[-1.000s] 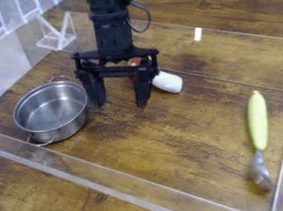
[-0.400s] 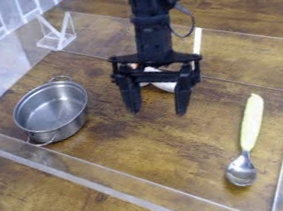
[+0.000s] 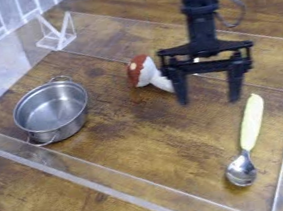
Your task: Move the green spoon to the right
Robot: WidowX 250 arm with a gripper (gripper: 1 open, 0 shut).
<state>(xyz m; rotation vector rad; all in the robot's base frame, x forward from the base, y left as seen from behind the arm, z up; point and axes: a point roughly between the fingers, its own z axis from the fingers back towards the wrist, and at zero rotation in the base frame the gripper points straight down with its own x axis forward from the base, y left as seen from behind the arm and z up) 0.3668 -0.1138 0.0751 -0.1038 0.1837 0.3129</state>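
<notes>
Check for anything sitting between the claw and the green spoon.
Nothing visible does. The open claw hangs just above and behind the green spoon, with only bare wood between them. The mushroom toy and pot lie off to the other side.

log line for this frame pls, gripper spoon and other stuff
gripper: open, empty, above table | green spoon: lying flat, right of centre | mushroom toy: beside gripper | steel pot: left

Clearance, right end of wooden table [image 3: 154, 166]
Open board lay between steel pot [image 3: 50, 110] and green spoon [image 3: 247, 141]; mushroom toy [image 3: 151, 74] stood just beside the open gripper [image 3: 210, 89].
</notes>
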